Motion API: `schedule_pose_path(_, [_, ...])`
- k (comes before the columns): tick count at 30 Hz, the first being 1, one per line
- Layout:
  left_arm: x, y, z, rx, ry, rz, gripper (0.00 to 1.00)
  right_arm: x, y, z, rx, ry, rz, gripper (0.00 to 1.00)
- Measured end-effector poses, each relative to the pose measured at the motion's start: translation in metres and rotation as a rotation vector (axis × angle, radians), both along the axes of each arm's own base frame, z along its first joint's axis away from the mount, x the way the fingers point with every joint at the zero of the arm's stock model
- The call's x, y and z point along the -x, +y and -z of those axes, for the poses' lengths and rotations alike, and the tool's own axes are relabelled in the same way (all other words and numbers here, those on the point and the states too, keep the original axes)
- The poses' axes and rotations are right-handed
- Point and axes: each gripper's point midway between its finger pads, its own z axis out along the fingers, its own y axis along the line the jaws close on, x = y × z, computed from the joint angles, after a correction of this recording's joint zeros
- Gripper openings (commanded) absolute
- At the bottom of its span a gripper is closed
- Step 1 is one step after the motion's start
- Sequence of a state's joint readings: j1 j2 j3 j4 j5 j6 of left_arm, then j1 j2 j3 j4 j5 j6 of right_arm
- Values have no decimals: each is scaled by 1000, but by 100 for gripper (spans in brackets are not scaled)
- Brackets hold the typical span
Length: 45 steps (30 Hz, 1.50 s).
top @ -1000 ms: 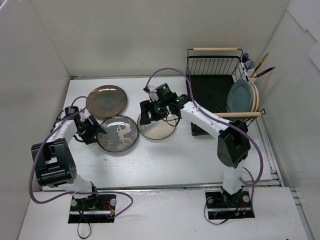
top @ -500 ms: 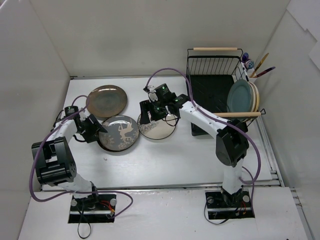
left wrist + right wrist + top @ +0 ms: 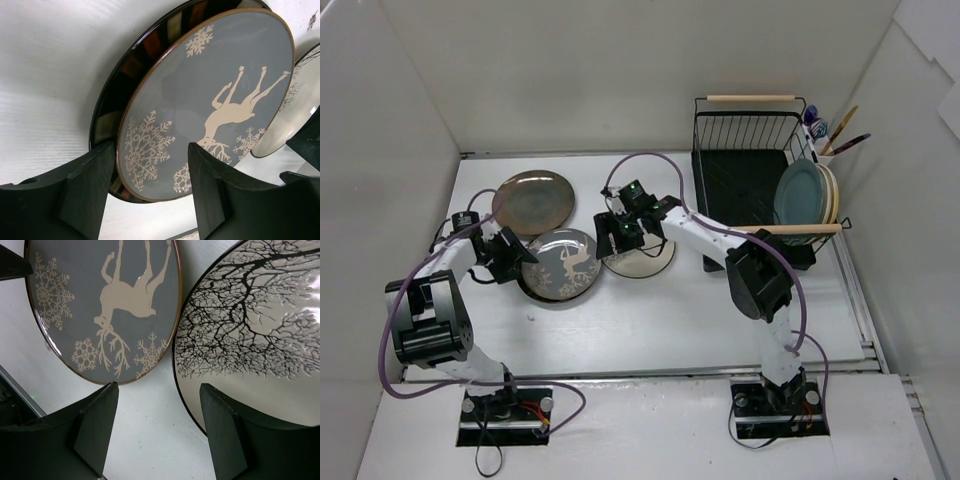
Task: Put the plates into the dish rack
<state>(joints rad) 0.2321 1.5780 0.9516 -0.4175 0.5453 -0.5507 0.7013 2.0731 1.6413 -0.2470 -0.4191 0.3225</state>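
While left gripper (image 3: 150,167) and right gripper (image 3: 160,400) gape empty at the reindeer plate (image 3: 215,90), a skewed pinch could shove it against the tree plate (image 3: 260,330).

Lab test cell, white panel walls (image 3: 420,90), bolted arm bases (image 3: 505,410)

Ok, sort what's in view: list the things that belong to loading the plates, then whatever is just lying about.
Part of the job:
- reindeer plate
- tree-pattern plate
- bronze plate
- teal plate and cream plate, already racked
- dish rack

Lying about:
- utensils at the rack's far right corner
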Motion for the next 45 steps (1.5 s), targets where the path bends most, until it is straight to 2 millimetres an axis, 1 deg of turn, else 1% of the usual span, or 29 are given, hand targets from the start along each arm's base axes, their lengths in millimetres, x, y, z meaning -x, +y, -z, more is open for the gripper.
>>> schedule_pose_path(10, [-1,-17,9,2,27,54,53,-7,13,16,-31,32,23,63])
schedule_pose_path(16, [-2,-21,11,1,37,69,50,-8,18,31,-35,61,23,63])
schedule_pose_path(20, [-2,-24,13,-8,44,82,48,-9,21,36,-41,71,22,63])
schedule_pose_path(25, [-2,-33,16,-19,51,121,47,-10,25,36,-62,71,14,63])
schedule_pose_path(30, [-2,-39,19,-42,58,150,42,-13,29,31,-88,65,17,63])
schedule_pose_path(34, [-1,-43,22,-68,71,178,37,-22,29,28,-118,55,36,59])
schedule_pose_path(37, [-2,-48,24,-82,80,198,36,-31,27,30,-151,45,57,52])
schedule_pose_path(38, [-2,-50,24,-85,82,206,36,-32,26,31,-163,44,62,46])
schedule_pose_path(40, [-4,-54,24,-98,88,221,35,-34,23,36,-173,49,72,40])
schedule_pose_path(41, [-5,-56,25,-105,90,229,35,-35,21,38,-176,53,78,35])
schedule_pose_path(42, [-6,-58,25,-110,92,236,35,-35,19,40,-177,56,83,32])
schedule_pose_path(43, [-6,-59,25,-117,96,240,34,-35,17,41,-178,59,85,31])
schedule_pose_path(45, [-6,-59,25,-127,102,242,33,-36,17,41,-197,62,87,31])
